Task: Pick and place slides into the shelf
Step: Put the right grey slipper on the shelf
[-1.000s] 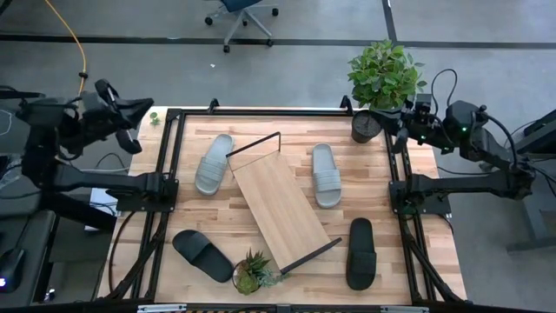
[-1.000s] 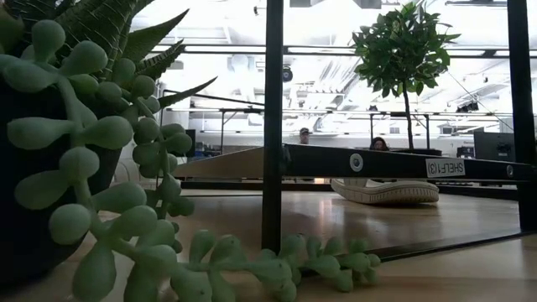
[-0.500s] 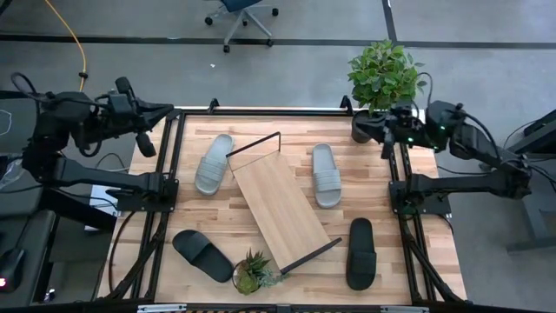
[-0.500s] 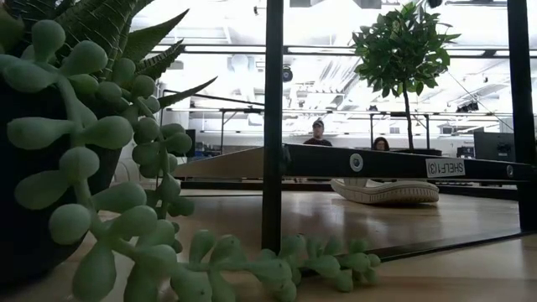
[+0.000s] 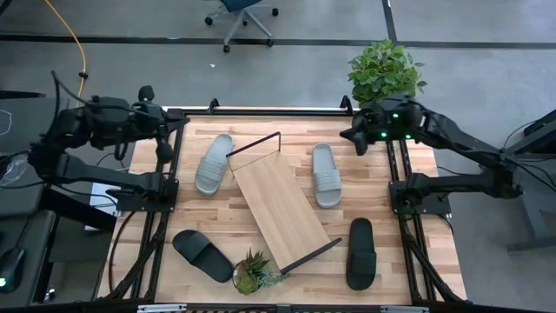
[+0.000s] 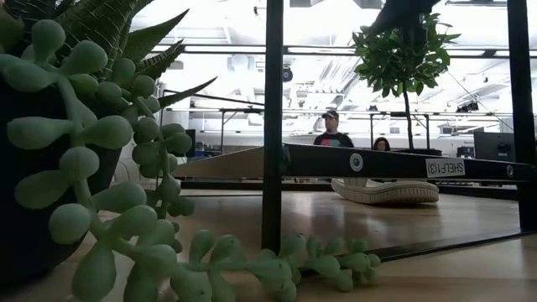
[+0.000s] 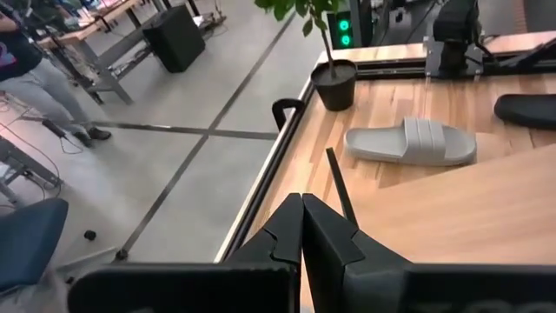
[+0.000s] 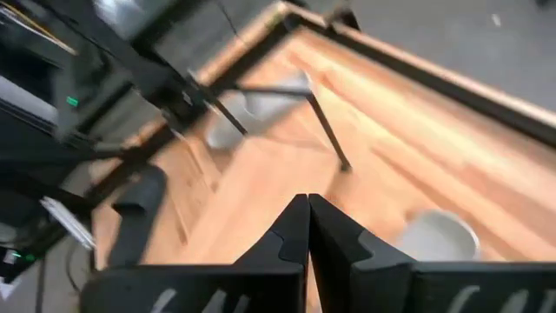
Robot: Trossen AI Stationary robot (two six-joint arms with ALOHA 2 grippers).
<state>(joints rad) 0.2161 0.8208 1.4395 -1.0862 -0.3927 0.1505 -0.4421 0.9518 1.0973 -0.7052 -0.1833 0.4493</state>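
Left gripper [image 5: 165, 139]: closed, empty, at table's left edge | Right gripper [image 5: 354, 139]: closed, empty, beside potted plant [image 5: 385, 74] | Shelf [image 5: 280, 211]: bare, slides around it

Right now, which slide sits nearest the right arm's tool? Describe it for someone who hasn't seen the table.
Find the tall potted plant at the table's far right corner. Just inboard of it, right of the tilted shelf, lies a light grey slide. Unlike the other grey slide, it is on the shelf's right side; the slide below it is black.
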